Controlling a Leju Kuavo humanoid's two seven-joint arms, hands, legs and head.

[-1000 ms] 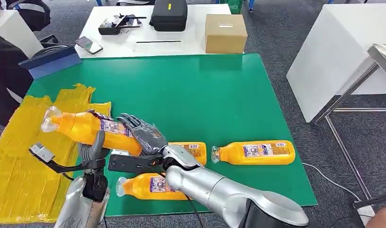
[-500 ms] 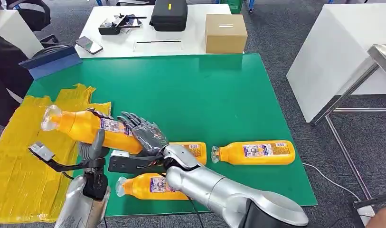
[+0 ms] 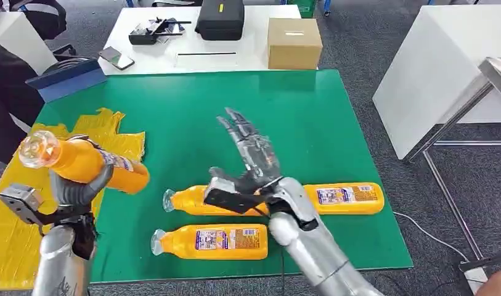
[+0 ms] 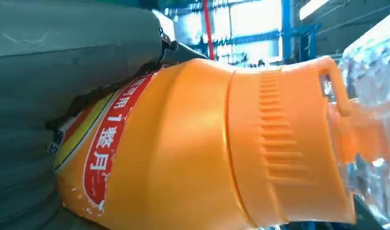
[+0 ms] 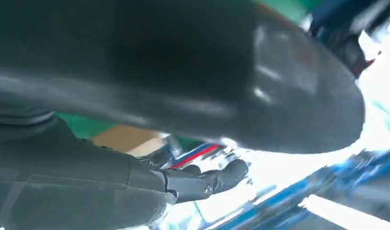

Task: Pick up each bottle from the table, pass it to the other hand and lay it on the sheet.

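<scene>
My left hand [image 3: 75,188] grips an orange bottle [image 3: 90,164] with a clear cap, held tilted in the air above the yellow sheet [image 3: 26,222] at the table's left. The left wrist view has that orange bottle [image 4: 221,153] close up against the grey thumb. My right hand [image 3: 251,151] is raised over the middle of the green table [image 3: 297,117], fingers spread and holding nothing. Three more orange bottles lie on the green near the front edge: one [image 3: 192,201] behind the right wrist, one [image 3: 211,241] in front, one [image 3: 346,198] to the right.
Behind the green table stands a white table [image 3: 248,55] with a cardboard box [image 3: 294,43], a black case [image 3: 219,18] and a phone [image 3: 115,58]. A blue folder [image 3: 66,77] lies at the back left. A white cabinet [image 3: 445,74] stands at the right.
My right hand has swung right and up, fingers spread. My left hand has carried the bottle left, out over the yellow sheet.
</scene>
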